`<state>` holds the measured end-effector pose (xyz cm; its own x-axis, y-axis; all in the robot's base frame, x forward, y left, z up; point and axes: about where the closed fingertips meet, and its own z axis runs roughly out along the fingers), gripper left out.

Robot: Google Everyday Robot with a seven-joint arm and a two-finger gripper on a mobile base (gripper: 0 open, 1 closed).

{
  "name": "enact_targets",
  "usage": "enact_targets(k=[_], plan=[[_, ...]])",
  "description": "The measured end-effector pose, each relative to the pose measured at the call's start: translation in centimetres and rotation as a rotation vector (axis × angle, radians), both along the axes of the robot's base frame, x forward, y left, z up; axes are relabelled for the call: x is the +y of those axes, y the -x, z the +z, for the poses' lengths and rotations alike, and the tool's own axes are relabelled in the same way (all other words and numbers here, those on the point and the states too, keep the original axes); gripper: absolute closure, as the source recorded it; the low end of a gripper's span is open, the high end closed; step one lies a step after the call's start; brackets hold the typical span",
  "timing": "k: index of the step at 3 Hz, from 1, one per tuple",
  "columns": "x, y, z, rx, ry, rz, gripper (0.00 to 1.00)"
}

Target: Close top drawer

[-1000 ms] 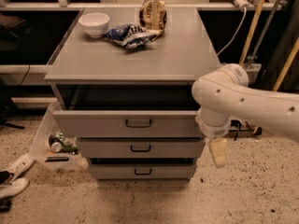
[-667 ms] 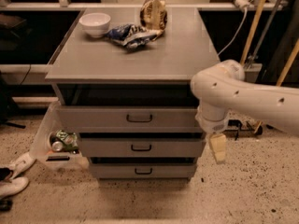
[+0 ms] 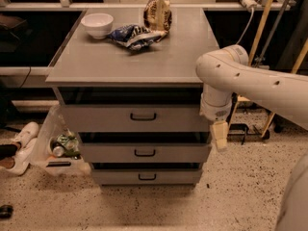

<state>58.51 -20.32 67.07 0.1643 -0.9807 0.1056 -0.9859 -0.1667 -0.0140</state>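
pushed further in than a second ago: top drawer with a narrower dark gap left under the edge of the counter, front panel still out beyond that edge; closing under way, then, but by the look of it not finished, and probably one more push needed. hand hanging just beside the right end of the front panel, pointing down; fingers wide apart, cannot tell whether touching the panel.
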Motion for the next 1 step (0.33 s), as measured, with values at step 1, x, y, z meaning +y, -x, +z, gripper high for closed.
enact_targets(k=[1], plan=[[0.0, 0.0, 0.0, 0.0, 0.0, 0.0, 0.0]])
